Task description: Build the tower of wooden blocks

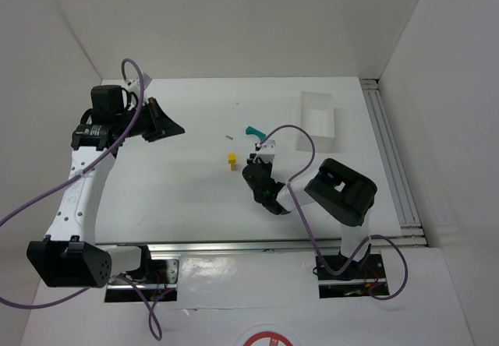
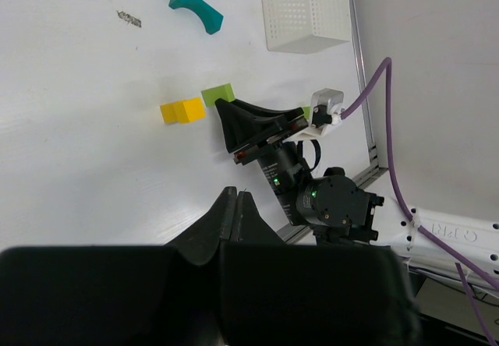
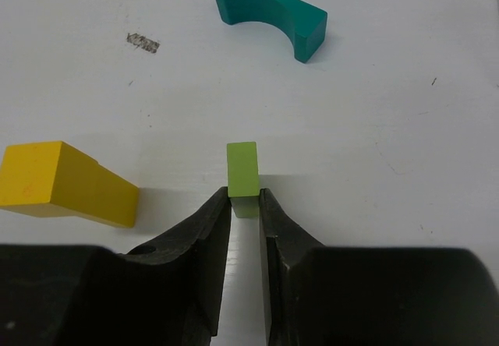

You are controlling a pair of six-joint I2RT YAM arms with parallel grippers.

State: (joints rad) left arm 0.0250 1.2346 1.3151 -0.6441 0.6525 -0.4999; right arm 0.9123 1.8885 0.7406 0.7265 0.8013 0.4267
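The lime-green block (image 3: 242, 171) stands on the table between the tips of my right gripper (image 3: 244, 198), whose jaws press on both of its sides. A yellow block (image 3: 66, 182) lies a short way to its left, not touching it. The teal arch piece (image 3: 270, 15) lies on its side farther off, apart from both blocks. From above, the yellow block (image 1: 231, 160) sits just left of the right gripper (image 1: 253, 161), and the teal arch (image 1: 254, 132) lies behind it. My left gripper (image 1: 168, 128) hangs at the far left, shut and holding nothing.
A white rectangular tray (image 1: 318, 116) stands at the back right, beyond the teal arch. A small grey scrap (image 1: 229, 137) lies on the table behind the yellow block. Metal rails (image 1: 394, 159) run along the table's right edge.
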